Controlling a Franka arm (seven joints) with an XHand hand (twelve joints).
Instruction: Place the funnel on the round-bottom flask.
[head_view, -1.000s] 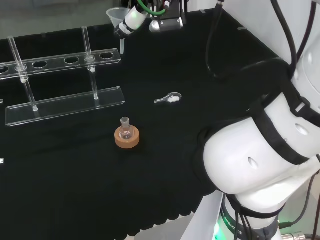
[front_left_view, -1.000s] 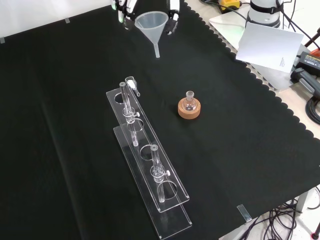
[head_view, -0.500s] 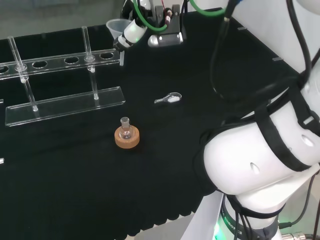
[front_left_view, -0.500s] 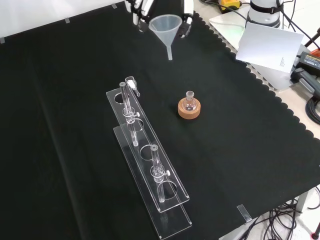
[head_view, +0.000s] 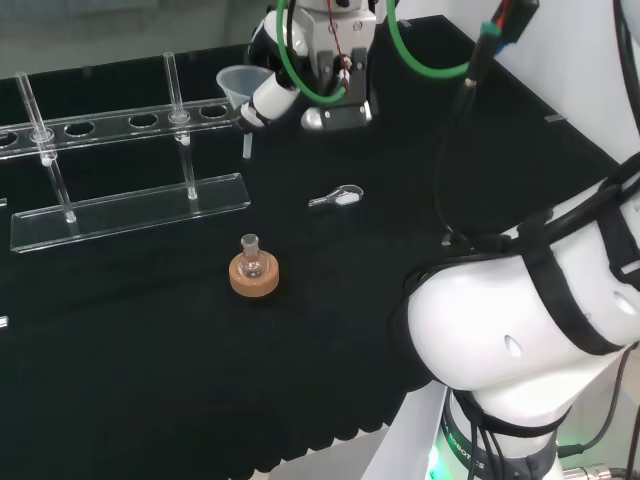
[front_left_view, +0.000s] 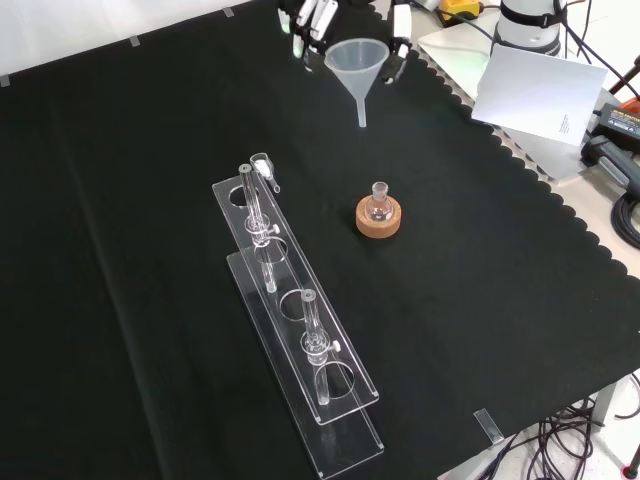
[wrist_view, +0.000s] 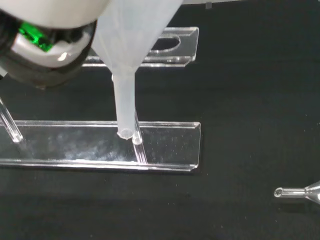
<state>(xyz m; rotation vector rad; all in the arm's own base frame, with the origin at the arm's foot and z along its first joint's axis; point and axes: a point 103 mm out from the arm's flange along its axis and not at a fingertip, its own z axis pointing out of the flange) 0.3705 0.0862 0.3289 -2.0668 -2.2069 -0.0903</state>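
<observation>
A small clear round-bottom flask (head_view: 250, 256) (front_left_view: 378, 204) sits upright in a cork ring stand (head_view: 254, 277) (front_left_view: 378, 221) mid-cloth. The hand (head_view: 270, 95) (front_left_view: 315, 18) holds a translucent funnel (head_view: 239, 88) (front_left_view: 358, 64) (wrist_view: 125, 55) in the air, spout down, fingers curled round its cone. In the front view the funnel hangs above and slightly left of the flask, well clear of it. In the head view it is behind the flask, near the rack's right end.
A clear plastic test-tube rack (head_view: 120, 195) (front_left_view: 290, 320) (wrist_view: 115, 145) with glass tubes stands left of the flask in both fixed views. A small glass scoop (head_view: 338, 197) (front_left_view: 265, 168) (wrist_view: 300, 191) lies on the cloth. Papers (front_left_view: 540, 90) lie past the cloth's scalloped edge.
The hand has carried the funnel toward the flask: rightward and lower in the front view, lower in the head view. The flask and rack have stayed put.
</observation>
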